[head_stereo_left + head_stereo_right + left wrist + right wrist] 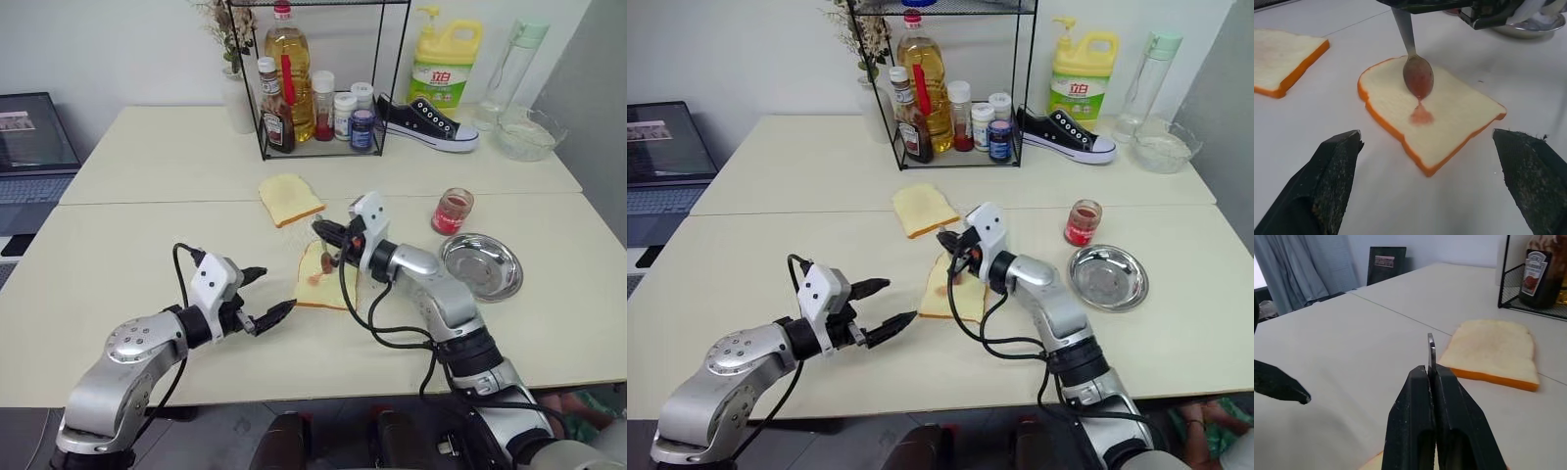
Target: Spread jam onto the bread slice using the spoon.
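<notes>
Left wrist view: the spoon is held bowl-down over the bread slice, a jam blob beneath its tip. Right gripper fingers are clamped together on the spoon handle. Left gripper fingers are spread apart, empty, at the slice's 8 o'clock on the counter. The jam jar is seen at 2 o'clock.

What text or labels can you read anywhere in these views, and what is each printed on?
"立白": red characters on the label of the yellow detergent bottle, as far as they can be read.
"HEINZ": label on the dark sauce bottle in the wire rack; smaller print below is too blurred to read.
Labels on the small jars in the rack: too small to read.
Laptop screen: unreadable.
</notes>
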